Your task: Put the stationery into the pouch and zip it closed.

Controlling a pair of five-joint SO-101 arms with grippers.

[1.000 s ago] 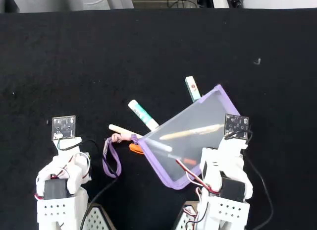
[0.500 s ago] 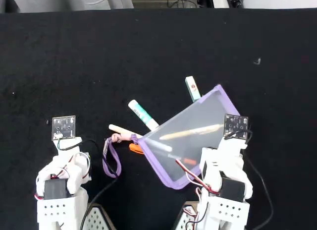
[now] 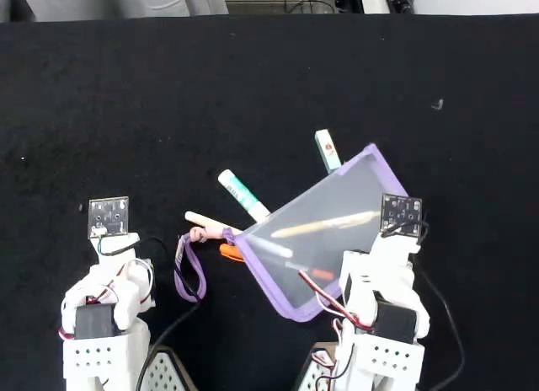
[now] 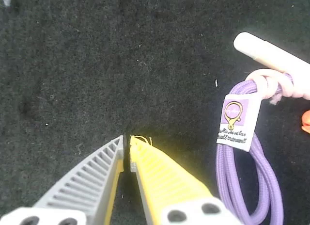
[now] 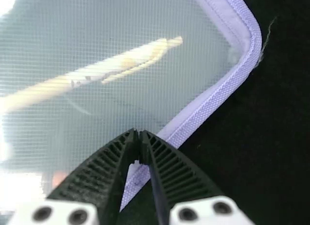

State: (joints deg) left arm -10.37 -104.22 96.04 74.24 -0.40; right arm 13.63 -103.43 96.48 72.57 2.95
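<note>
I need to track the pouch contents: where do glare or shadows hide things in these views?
High view: a pale sheen lies over the pouch, but the pencil inside shows through. Right wrist view: glare whitens patches of the pouch at the picture's edge. Left wrist view: even light on the strap and table, no hard shadows.

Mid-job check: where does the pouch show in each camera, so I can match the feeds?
High view: the pouch lies tilted in front of the right arm, its strap on the left arm's side.
Left wrist view: the purple strap with its label, beside the left gripper.
Right wrist view: mesh and purple edge under the right gripper.
Shared landmarks: the strap; the pale pencil inside the mesh.
</note>
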